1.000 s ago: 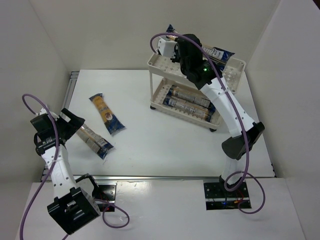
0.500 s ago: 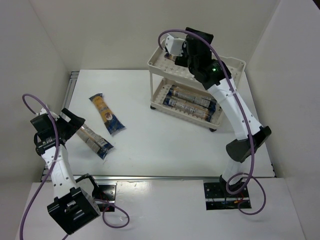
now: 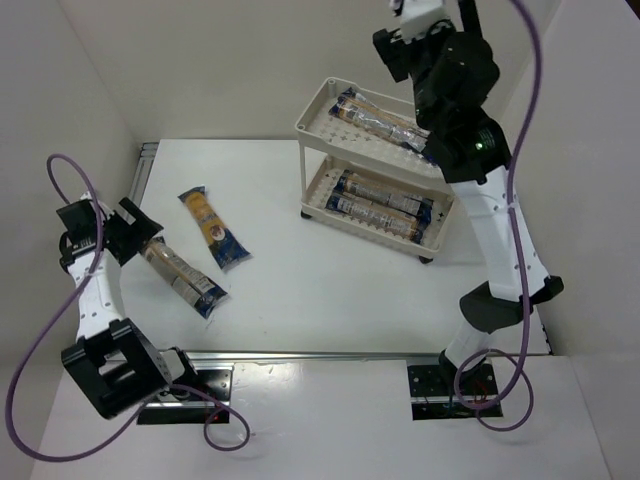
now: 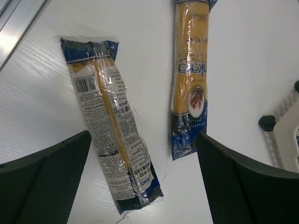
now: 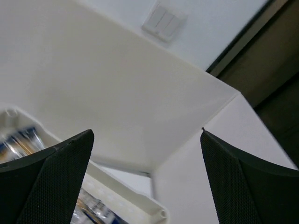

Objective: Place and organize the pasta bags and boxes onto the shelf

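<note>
The shelf point(image 3: 318, 122) stands at the back right. Two pasta packets lie on its top tray, and two more point(image 3: 385, 190) point(image 3: 375, 213) lie side by side on the lower tray. Two further packets lie on the table at the left, one point(image 3: 213, 228) point(image 4: 189, 79) printed side up and one point(image 3: 182, 275) point(image 4: 112, 126) nearer my left arm. My left gripper point(image 3: 140, 232) point(image 4: 143, 137) hangs open over the near end of that nearer packet, holding nothing. High above the shelf, my right gripper point(image 3: 400, 45) point(image 5: 145, 133) is open and empty, facing the wall.
White walls close in the table at the back and on both sides. A metal rail point(image 3: 143, 170) runs along the left edge. The right wrist view shows the shelf rim point(image 5: 126, 191) low down. A dark shelf foot point(image 4: 267, 122) shows at the right of the left wrist view.
My right gripper opened, left the packet on the top tray and rose up and back from the shelf. The left arm swung slightly left over the nearer packet.
</note>
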`<action>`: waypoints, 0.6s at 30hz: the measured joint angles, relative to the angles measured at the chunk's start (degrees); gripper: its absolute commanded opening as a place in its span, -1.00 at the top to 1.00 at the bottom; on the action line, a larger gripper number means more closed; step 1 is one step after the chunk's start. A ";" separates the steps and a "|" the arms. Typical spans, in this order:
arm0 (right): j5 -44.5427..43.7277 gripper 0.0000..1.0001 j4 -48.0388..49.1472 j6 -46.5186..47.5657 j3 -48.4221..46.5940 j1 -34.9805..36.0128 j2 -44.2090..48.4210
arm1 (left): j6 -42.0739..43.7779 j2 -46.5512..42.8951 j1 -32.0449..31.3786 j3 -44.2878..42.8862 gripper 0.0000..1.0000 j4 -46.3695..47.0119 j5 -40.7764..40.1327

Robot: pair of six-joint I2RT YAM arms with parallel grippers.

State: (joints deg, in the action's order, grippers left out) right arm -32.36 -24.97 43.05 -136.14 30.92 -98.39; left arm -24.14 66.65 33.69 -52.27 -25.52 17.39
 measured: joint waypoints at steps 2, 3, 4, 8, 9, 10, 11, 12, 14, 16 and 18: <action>-0.33 -0.99 1.36 -5.73 -0.81 0.00 1.33 | 0.44 3.23 -0.48 -2.16 -1.00 -0.87 -0.66; -0.70 -0.99 1.66 -8.31 -0.68 0.00 2.14 | 0.76 4.81 -0.74 -2.97 -1.00 -1.90 -0.94; -1.33 -0.99 1.92 -10.49 -0.26 0.00 2.89 | 1.36 6.23 -1.01 -3.37 -1.00 -2.82 -1.18; -3.19 -0.99 2.58 -15.93 3.45 0.00 4.50 | 3.50 12.04 -3.41 -4.07 -1.00 -7.82 -4.81; -3.48 -0.99 2.64 -16.72 4.28 0.00 4.33 | 4.72 13.49 -4.33 -4.68 -1.00 -9.03 -5.97; -3.61 -0.99 2.64 -17.51 5.27 0.00 3.89 | 5.70 14.95 -5.25 -5.38 -1.00 -9.94 -7.10; -3.80 -0.99 2.58 -18.16 6.03 0.00 3.17 | 6.51 16.15 -6.16 -6.03 -1.00 -10.62 -8.00; -3.80 -0.99 2.49 -18.51 6.45 0.00 2.38 | 7.80 17.22 -7.10 -6.54 -1.00 -11.10 -8.90; -3.78 -0.99 2.14 -19.02 7.15 0.00 0.26 | 9.44 18.82 -9.18 -6.64 -1.00 -11.56 -11.34; -3.69 -0.99 1.44 -19.19 7.30 0.00 -1.90 | 10.64 20.44 -10.67 -6.62 -1.00 -12.26 -12.04; -3.58 -0.99 1.25 -19.19 7.30 0.00 -3.65 | 10.95 22.49 -11.56 -6.62 -1.00 -12.22 -12.63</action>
State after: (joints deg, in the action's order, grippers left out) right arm -35.94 -23.73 23.86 -128.84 30.92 -102.04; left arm -13.19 89.14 22.13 -58.89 -37.74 4.75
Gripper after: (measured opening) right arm 0.995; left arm 0.998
